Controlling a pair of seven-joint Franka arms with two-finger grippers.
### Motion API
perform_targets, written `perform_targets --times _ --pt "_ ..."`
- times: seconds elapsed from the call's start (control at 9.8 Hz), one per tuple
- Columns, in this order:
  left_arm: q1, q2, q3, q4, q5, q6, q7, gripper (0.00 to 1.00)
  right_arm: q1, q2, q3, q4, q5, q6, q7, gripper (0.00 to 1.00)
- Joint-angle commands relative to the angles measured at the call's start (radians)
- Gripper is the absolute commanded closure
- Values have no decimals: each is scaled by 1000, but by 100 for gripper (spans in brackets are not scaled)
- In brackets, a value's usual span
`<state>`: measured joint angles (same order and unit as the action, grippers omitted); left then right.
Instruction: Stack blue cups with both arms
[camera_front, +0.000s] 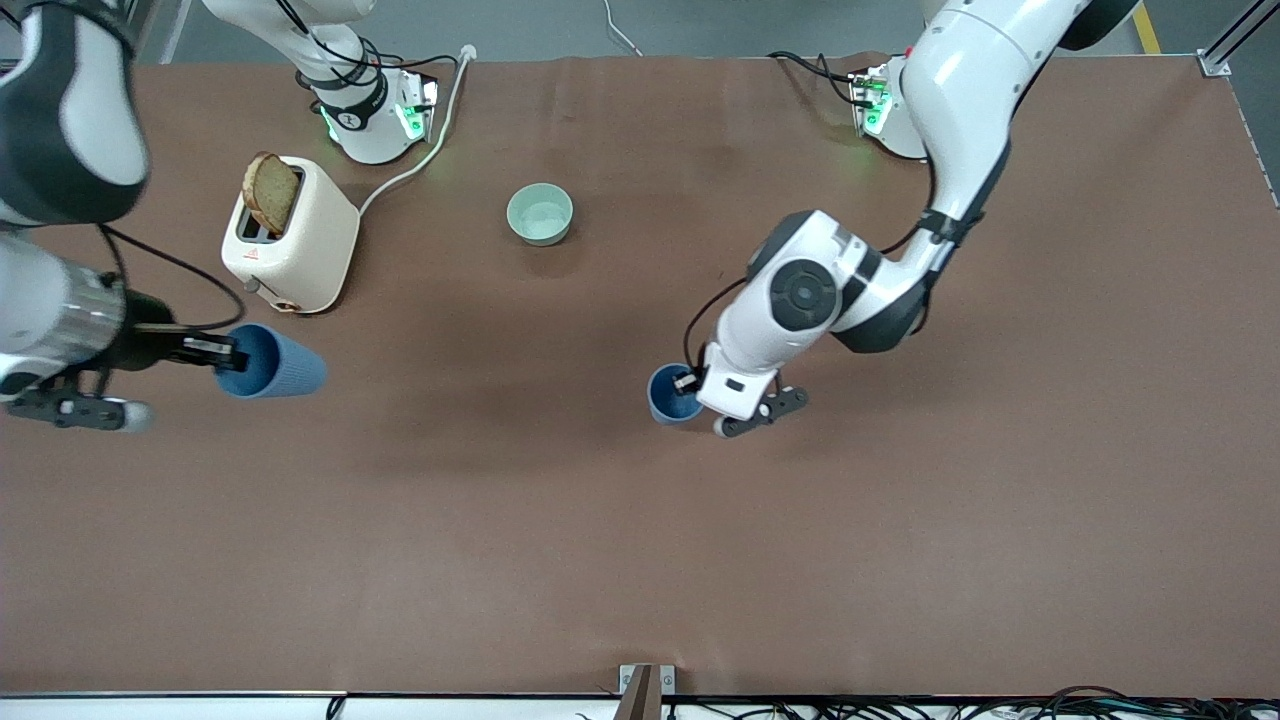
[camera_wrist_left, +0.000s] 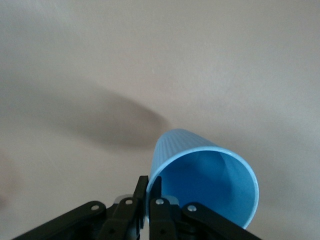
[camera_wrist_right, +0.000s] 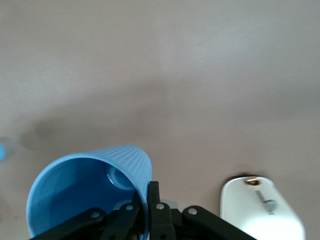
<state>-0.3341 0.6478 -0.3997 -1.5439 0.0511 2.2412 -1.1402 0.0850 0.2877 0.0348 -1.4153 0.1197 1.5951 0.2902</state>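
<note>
No legible text, brand name or number is found in any view. The cream toaster (camera_front: 290, 235) carries one small red-orange triangular mark low on the side facing the front camera; whether it is a logo or a warning sign cannot be made out. The right arm's base (camera_front: 365, 115) shows a small dark mark on its collar, too small to read.

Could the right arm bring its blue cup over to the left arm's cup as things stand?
Probably yes. The right gripper holds its blue cup up by the rim, the left gripper pinches the other cup, and only bare table lies between.
</note>
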Motion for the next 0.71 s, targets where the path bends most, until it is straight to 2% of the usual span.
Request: perform_targets --times 0.0,0.1,0.2,0.31,0.41,0.51,0.61 --pt "-58 49 15 -1 62 21 -133 99 80 -15 -7 -27 21 46 114 99" --pt "-71 62 15 -1 64 24 -154 98 107 -15 -7 -25 21 74 159 99" --pt "-82 78 15 -4 67 31 -156 92 130 -13 -7 -25 21 100 199 99" --pt "-79 81 15 -2 72 32 -156 73 148 -10 -7 -25 21 126 227 99" --pt "-77 78 15 -2 72 32 -156 29 169 -7 -7 -25 21 143 259 99" --pt "-66 73 15 -2 73 32 -147 0 186 1 -7 -25 21 157 295 99" --pt "-57 59 15 1 73 25 -150 0 209 5 -7 -24 21 176 322 99"
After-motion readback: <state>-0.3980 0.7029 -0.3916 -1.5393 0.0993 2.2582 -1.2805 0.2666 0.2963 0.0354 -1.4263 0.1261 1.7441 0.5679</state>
